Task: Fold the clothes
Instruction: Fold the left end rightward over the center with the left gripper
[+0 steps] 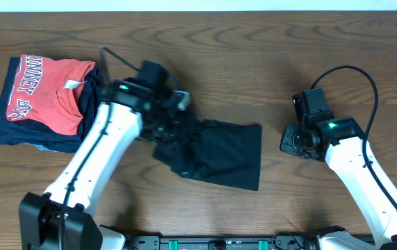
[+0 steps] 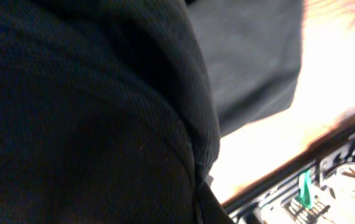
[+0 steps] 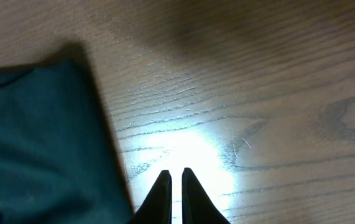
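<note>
Overhead, the black T-shirt [image 1: 222, 156] lies in the middle of the table [image 1: 323, 42] as a rumpled, partly folded slab. Its long axis runs left to right, slanting slightly toward the front edge. The left end effector [image 1: 169, 123] sits on the bunched left end, jaws closed and apparently pinching the cloth, which fills the left wrist view. The right end effector [image 3: 175, 174] is closed on nothing and hangs just off the shirt's flat right edge, with the shirt to its left. The matte fabric looks soft and creased.
</note>
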Controlling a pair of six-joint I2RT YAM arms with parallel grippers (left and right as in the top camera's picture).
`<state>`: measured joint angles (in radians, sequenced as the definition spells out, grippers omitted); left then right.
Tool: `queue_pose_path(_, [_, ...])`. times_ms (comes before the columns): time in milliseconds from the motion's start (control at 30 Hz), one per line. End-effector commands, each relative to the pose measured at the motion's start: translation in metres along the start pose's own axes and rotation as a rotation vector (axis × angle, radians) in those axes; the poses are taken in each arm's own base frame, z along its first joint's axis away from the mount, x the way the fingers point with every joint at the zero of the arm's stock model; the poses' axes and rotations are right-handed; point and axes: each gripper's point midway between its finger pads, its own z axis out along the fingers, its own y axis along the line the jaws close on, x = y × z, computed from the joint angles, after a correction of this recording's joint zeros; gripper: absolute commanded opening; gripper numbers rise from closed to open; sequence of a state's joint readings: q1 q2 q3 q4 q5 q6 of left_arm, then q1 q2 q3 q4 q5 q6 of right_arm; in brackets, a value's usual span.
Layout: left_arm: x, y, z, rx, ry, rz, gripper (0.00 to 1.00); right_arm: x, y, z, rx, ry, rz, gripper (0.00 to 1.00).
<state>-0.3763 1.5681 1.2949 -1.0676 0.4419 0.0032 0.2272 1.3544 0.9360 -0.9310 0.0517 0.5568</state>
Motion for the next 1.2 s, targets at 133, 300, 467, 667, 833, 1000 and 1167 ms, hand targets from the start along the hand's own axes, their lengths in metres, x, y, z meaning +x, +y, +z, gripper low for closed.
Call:
queue_pose_path(133, [-0.017, -0.056, 0.023, -0.008, -0.086, 0.019, 0.07, -0.007, -0.002, -0.005, -0.006, -0.018, 0.003, 0.07])
queue_pose_path(300, [-0.019, -0.069, 0.045, -0.076, -0.11, 0.051, 0.22, -0.007, -0.002, -0.005, -0.006, -0.017, 0.003, 0.07])
queue_pose_path(467, [-0.015, -0.088, 0.077, -0.066, -0.064, 0.081, 0.37, -0.007, -0.002, -0.005, -0.006, -0.017, 0.003, 0.07])
queue_pose_path(667, [-0.001, -0.101, 0.103, -0.059, 0.003, 0.092, 0.67, -0.006, -0.002, -0.005, -0.004, -0.015, 0.002, 0.07])
queue_pose_path(833, [-0.001, -0.101, 0.082, -0.06, 0.002, 0.084, 0.67, -0.006, -0.002, -0.005, -0.007, -0.016, 0.001, 0.08])
queue_pose_path(1000, [-0.001, -0.082, 0.049, -0.103, -0.032, 0.081, 0.67, -0.002, 0.046, -0.011, -0.268, 0.005, -0.26, 0.27])
queue_pose_path(1167, [0.007, -0.042, 0.038, -0.244, -0.006, 0.016, 0.73, 0.017, 0.067, -0.017, -0.391, 0.067, -0.341, 0.51])
